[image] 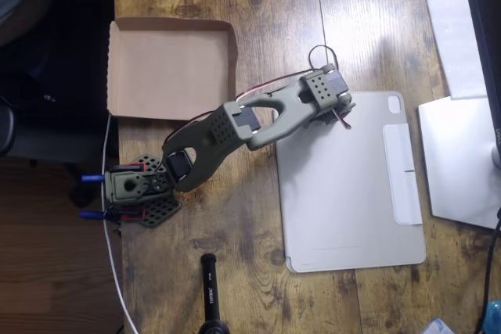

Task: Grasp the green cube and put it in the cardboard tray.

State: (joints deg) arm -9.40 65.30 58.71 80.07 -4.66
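Observation:
In the overhead view the olive-green arm reaches from its base (133,192) at the lower left up and to the right. Its gripper (329,105) points downward over the top-left corner of a grey tablet cover. The wrist block covers the fingers, so how they stand is unclear. The green cube is hidden from this view. The cardboard tray (125,68) lies at the upper left of the wooden table, brown and shallow with nothing in it, well left of the gripper.
The grey tablet cover (352,185) fills the middle right of the table. White flat items (462,154) lie at the right edge. A black handle (211,295) stands at the bottom. A white cable (110,232) runs along the table's left edge.

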